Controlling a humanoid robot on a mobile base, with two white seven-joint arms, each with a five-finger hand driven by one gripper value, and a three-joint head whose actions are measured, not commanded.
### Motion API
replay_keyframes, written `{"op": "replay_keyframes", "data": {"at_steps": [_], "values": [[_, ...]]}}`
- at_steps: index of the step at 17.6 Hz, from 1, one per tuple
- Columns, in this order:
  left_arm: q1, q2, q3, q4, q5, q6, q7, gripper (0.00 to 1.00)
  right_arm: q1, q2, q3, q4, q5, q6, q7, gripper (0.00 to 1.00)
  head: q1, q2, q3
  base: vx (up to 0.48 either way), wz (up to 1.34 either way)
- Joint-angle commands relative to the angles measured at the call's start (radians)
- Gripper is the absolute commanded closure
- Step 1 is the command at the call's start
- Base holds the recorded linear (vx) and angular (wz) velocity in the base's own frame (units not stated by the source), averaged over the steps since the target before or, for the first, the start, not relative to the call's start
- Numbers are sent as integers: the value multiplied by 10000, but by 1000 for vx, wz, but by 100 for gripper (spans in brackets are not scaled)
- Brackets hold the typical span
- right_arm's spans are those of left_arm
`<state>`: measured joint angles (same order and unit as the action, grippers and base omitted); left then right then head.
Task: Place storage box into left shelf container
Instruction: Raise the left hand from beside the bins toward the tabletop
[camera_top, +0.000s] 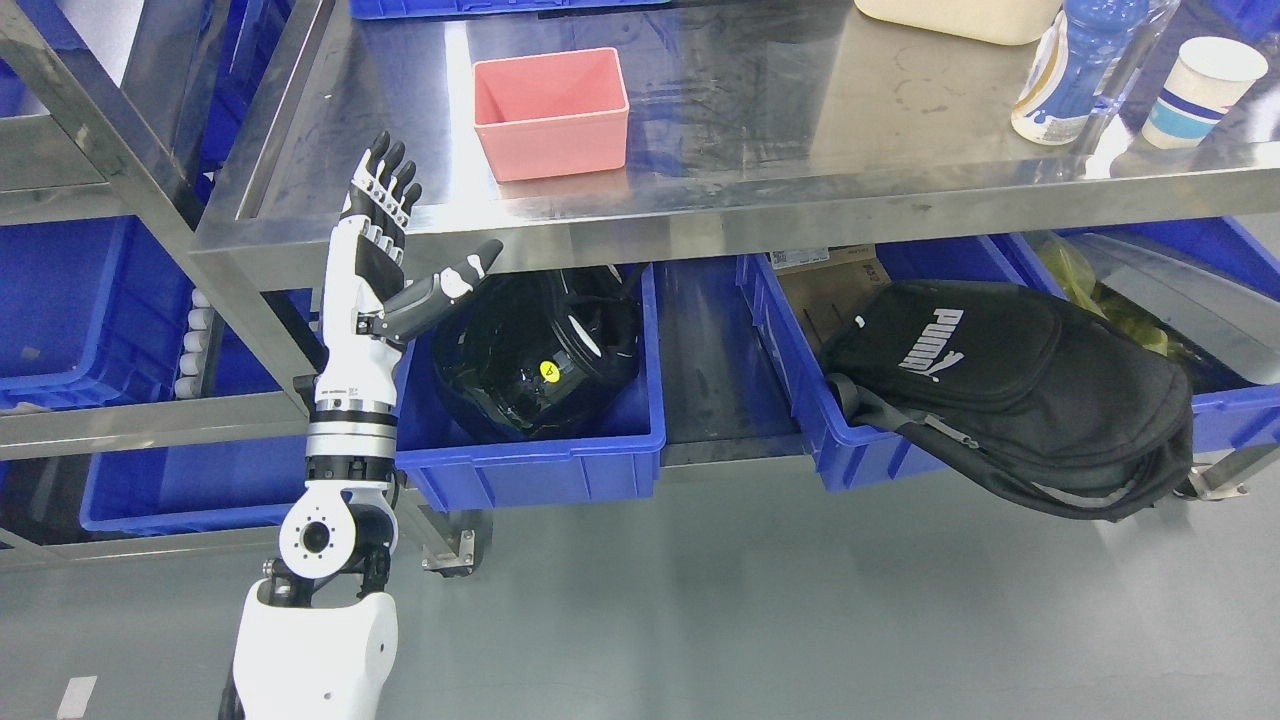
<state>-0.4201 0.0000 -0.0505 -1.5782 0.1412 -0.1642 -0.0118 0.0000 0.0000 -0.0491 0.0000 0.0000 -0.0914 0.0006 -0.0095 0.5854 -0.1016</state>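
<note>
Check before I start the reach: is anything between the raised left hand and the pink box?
Nothing visible. The left hand, fingers spread, is raised at the steel table's front edge; only bare tabletop separates it from the pink storage box.

You have the box (551, 112) (pink, open-topped, empty) standing upright on the steel shelf (780, 150). Below that shelf's front edge sits the left bin (540, 465), blue, already holding a black helmet (535, 350).

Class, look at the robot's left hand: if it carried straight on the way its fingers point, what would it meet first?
The left hand is open, its fingers pointing up the picture across the steel shelf top. The pink storage box sits off to the right, so the way looks free, though depth is unclear.
</note>
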Motion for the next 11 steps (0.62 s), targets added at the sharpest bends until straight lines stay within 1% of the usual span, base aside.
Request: {"op": "replay_keyframes", "data": {"at_steps": [1, 8, 11], "values": [[-2, 175, -63, 12, -1, 62, -50, 0, 76, -175, 0, -175, -15, -7, -6, 0, 0, 0, 0, 0, 0], [-63, 175, -2, -18, -1, -76, -112, 0, 76, -175, 0, -175, -31, -7, -6, 0, 0, 0, 0, 0, 0], [-797, 175, 349, 73, -1, 275, -417, 0, 76, -175, 0, -175, -31, -7, -6, 0, 0, 0, 0, 0, 0]]}}
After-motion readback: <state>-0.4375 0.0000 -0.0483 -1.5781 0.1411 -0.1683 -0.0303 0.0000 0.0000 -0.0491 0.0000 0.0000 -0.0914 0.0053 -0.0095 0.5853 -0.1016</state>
